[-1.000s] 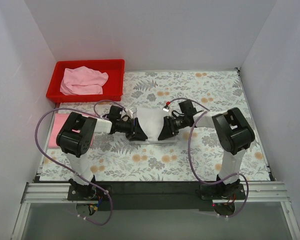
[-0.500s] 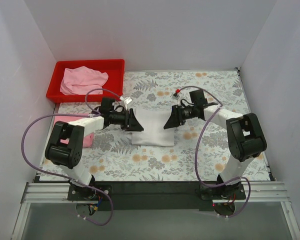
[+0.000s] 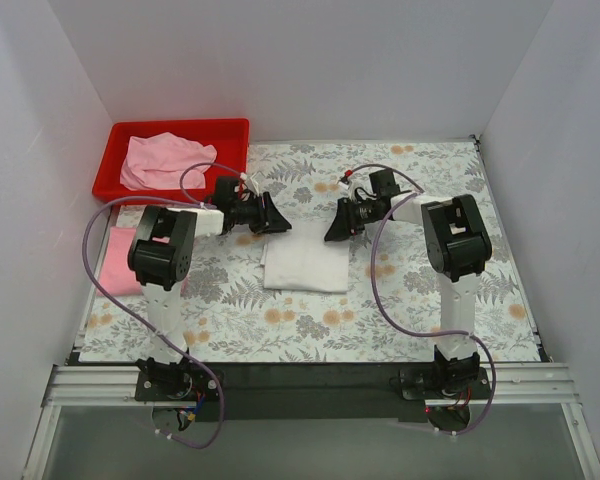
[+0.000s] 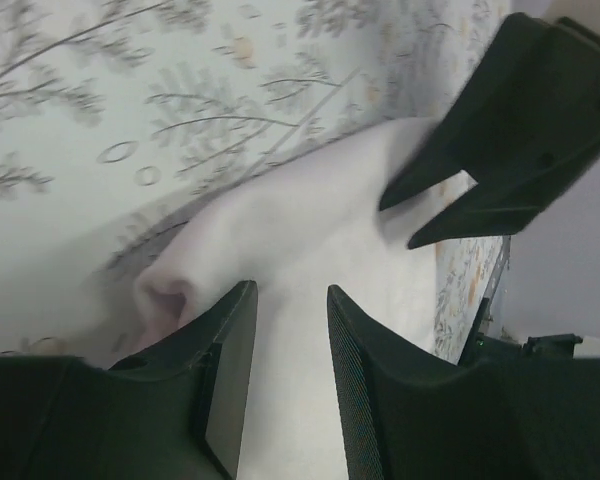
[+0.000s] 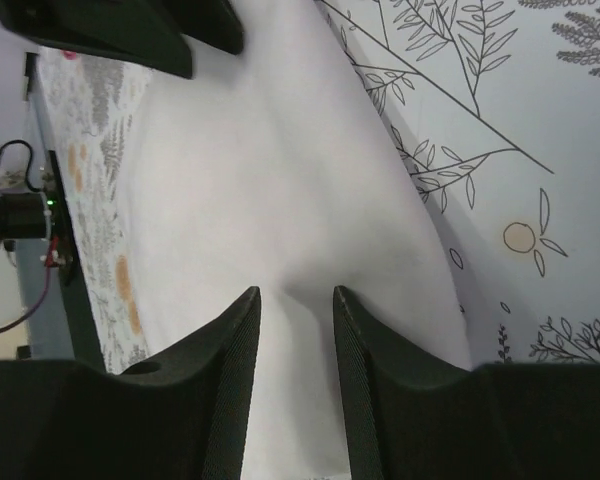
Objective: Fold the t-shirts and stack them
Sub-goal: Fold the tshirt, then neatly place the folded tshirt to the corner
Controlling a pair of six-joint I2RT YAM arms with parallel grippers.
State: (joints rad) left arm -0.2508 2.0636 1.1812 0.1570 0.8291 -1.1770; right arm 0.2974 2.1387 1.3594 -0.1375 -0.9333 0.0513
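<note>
A folded white t-shirt [image 3: 305, 258] lies flat in the middle of the floral table. My left gripper [image 3: 278, 222] is at its far left corner and my right gripper [image 3: 332, 230] at its far right corner. In the left wrist view the left gripper [image 4: 292, 292] is open just above the white t-shirt [image 4: 310, 220], with a raised fold of cloth beside its left finger. The right gripper [image 5: 297, 292] is open too, over the white t-shirt [image 5: 260, 180], which rises in a slight bump ahead of its tips. A folded pink shirt [image 3: 120, 265] lies at the table's left edge.
A red bin [image 3: 235, 128] at the back left holds a crumpled pink shirt [image 3: 165, 160]. White walls close in the table on three sides. Purple cables loop beside both arms.
Both grippers have travelled from the shirt's near side to its far edge. The white shirt now lies as a flat rectangle.
</note>
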